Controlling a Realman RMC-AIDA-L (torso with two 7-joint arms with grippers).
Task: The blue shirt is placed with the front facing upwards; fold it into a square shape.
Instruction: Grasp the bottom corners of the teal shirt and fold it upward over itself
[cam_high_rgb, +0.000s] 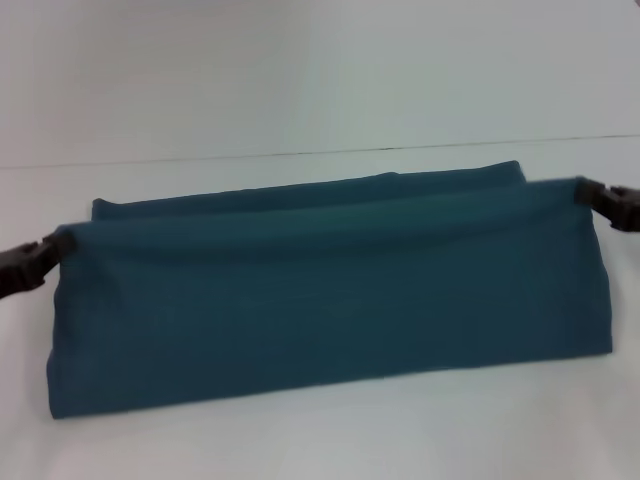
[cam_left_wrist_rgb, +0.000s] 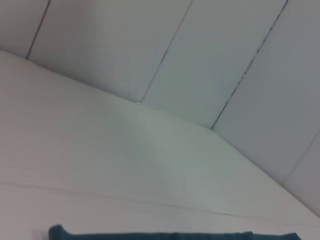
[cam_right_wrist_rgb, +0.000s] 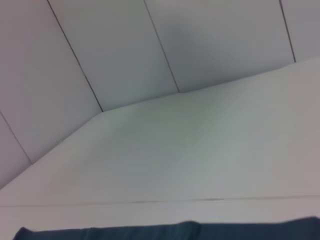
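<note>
Pinching opposite top corners, my left pincer (cam_high_rgb: 52, 252) and right pincer (cam_high_rgb: 590, 195) stretch the shirt (cam_high_rgb: 330, 290) between them; its long axis runs pincer to pincer, hanging onto the table (cam_high_rgb: 320, 440).

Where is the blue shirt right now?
In the head view, the blue shirt lies folded into a long band across the white table, held between the left pincer and right pincer.

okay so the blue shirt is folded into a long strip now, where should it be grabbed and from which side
Best judged: take the blue shirt at the two ends of its raised upper edge, coming in from each short side. It lies as a wide band, and the left pincer and right pincer already pinch those corners, keeping the edge taut.
</note>
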